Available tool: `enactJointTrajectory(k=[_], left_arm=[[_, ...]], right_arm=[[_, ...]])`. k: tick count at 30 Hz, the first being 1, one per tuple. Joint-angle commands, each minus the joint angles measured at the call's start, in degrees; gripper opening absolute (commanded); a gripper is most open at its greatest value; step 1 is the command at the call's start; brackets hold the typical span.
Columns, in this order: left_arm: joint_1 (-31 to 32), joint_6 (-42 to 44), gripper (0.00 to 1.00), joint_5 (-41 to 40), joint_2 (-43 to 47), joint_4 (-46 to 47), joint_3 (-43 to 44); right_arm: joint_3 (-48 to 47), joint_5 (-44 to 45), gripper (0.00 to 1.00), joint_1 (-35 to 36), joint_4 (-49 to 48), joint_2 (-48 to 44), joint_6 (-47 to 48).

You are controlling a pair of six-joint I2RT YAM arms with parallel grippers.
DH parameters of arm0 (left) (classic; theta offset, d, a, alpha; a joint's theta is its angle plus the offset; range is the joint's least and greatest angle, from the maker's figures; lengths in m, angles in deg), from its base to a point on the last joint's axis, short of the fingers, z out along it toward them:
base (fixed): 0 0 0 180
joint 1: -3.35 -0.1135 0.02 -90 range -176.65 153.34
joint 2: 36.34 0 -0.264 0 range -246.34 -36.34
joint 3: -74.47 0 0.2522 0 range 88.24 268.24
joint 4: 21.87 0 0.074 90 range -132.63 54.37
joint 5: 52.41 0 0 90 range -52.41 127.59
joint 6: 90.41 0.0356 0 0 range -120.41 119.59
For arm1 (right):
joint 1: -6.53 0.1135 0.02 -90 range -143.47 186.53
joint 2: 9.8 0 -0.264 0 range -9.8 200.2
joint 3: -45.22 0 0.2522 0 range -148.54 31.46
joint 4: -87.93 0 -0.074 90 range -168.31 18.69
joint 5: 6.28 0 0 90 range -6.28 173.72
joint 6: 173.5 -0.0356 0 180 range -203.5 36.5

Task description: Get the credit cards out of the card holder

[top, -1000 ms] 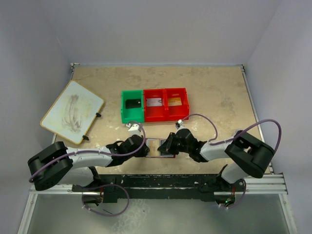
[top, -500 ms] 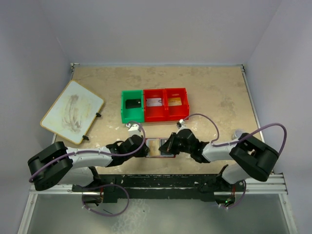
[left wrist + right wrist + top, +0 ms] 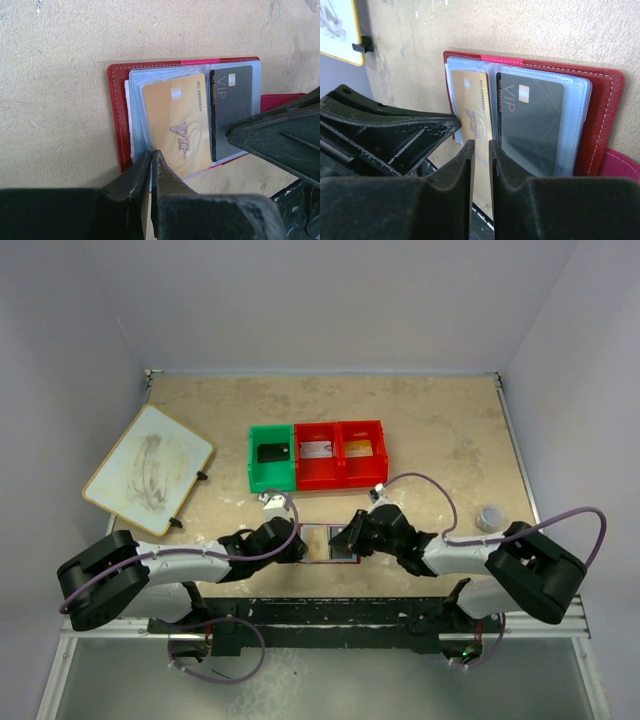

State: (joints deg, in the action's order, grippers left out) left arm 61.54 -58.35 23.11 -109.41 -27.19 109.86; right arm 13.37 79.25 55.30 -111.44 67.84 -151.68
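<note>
The dark-red card holder (image 3: 322, 543) lies open on the table between both grippers. Its clear sleeves hold two credit cards, a gold one (image 3: 175, 125) and a dark grey one (image 3: 232, 107). My left gripper (image 3: 151, 154) is shut, and its tips rest on the near edge of the sleeves beside the gold card. My right gripper (image 3: 481, 145) comes from the opposite side, its jaws a narrow slit apart over the gold card's (image 3: 472, 107) edge, next to the dark card (image 3: 532, 120). Nothing is clamped between them.
A green-and-red bin tray (image 3: 340, 481) behind the holder has a black card (image 3: 272, 453), a silver card (image 3: 316, 450) and a gold card (image 3: 361, 448) in its compartments. A white board (image 3: 148, 468) lies at the left. A small grey round object (image 3: 490, 517) sits at the right.
The right arm's elbow has swung right and lower, uncovering the small grey object. Its gripper stays at the holder. The left arm has not moved.
</note>
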Motion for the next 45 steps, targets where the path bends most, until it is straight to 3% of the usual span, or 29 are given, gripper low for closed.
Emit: enactJointTrajectory(k=[1,5,13,18,23,31,45], left_arm=[[0.51,0.27,0.0,1.28,-0.93,-3.29,0.31],[0.52,0.18,0.0,1.45,-1.19,-3.07,0.26],[0.51,0.28,0.0,2.06,-2.61,-2.14,0.57],[0.52,0.38,0.0,2.35,-3.06,-1.81,0.89],[0.52,0.45,0.0,2.08,-3.12,-2.08,0.72],[0.52,0.41,0.0,1.91,-3.68,-2.08,0.72],[0.52,0.4,0.0,2.0,-4.05,-2.11,0.88]], right_arm=[[-2.38,-1.04,0.25,-0.17,0.35,1.84,2.71],[-3.2,-2.8,0.31,-0.17,-1.97,4.33,3.81],[-6.34,-3.22,0.32,-0.17,-3.62,9.69,6.71],[-4.9,-4.22,0.18,-0.17,-7.31,10.05,5.02],[-3.8,-3.85,0.0,-0.17,-4.47,6.13,4.26],[-2.13,-0.19,0.0,-0.94,1.82,-1.27,5.08],[1.05,0.45,0.0,-3.31,4.03,-4.57,4.74]])
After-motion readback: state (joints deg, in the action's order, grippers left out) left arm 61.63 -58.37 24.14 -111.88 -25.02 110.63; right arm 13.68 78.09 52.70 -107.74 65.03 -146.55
